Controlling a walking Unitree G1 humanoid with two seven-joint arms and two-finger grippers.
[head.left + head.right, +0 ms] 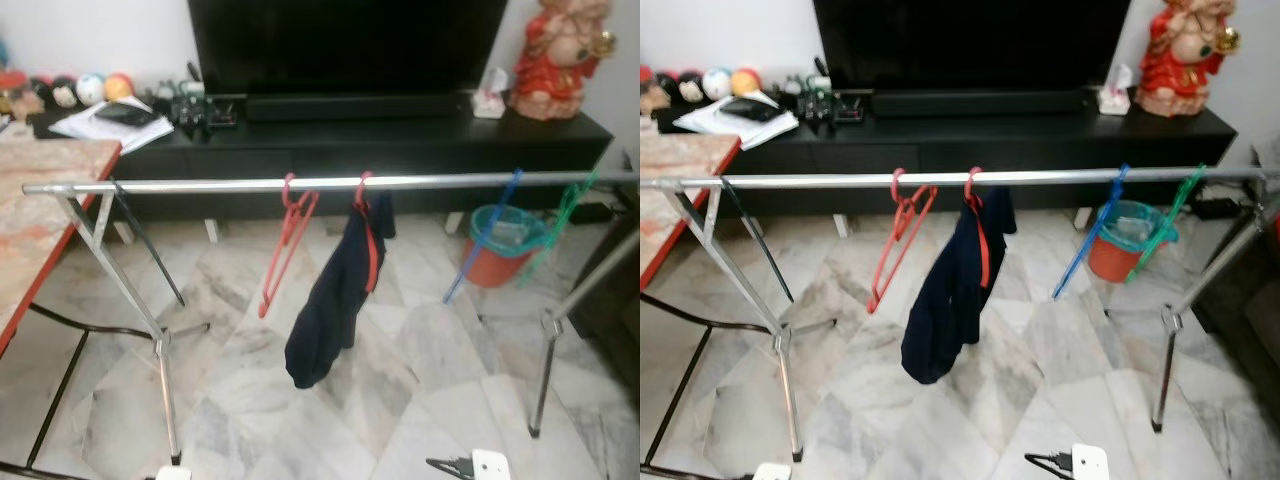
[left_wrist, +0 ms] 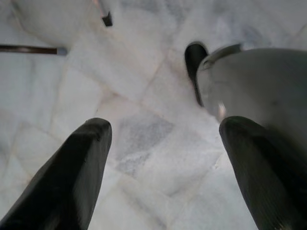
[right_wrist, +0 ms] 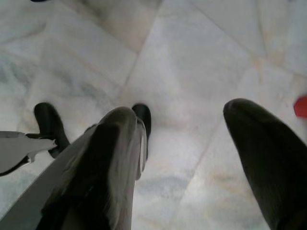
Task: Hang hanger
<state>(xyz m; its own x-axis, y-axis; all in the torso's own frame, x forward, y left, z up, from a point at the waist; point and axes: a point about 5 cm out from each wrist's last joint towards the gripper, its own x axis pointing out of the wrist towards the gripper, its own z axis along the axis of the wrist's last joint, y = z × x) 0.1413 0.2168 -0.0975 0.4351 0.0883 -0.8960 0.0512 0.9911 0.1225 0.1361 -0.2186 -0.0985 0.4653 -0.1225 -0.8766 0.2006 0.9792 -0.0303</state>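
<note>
Low beneath the rail [image 1: 330,183], pointing at a tilt down at the marble floor [image 2: 144,96]: left gripper [image 2: 163,158] with fingers spread wide and nothing between them; right gripper [image 3: 192,158] likewise parted and empty, probably because nothing remains to carry; behind the rail, black TV console [image 1: 400,140] with the dark television [image 1: 345,45] on top, out of the way of anything hung; spanning the room in front of it, the rail itself, level on splayed metal legs, at a handy height for hooking; under the rail's left end, red-edged table [image 1: 50,200]; hooked near the middle of the rail, red hanger with a dark garment [image 1: 335,300], hook over the bar and cloth drooping unevenly toward the floor, so apparently slipped to one side of its hanger yet held; judging by that, hanging step seemingly done; beyond the rail on its right side, orange bucket [image 1: 495,250] on the floor; just left of the garment, empty red hanger [image 1: 285,245], hook on the rail and body swung askew; toward the rail's right end, blue hanger [image 1: 485,245] and green hanger [image 1: 560,215], both tilted, hooks over the bar; near the left end, a thin dark rod slanting down from the rail, hanger or brace not clear.
</note>
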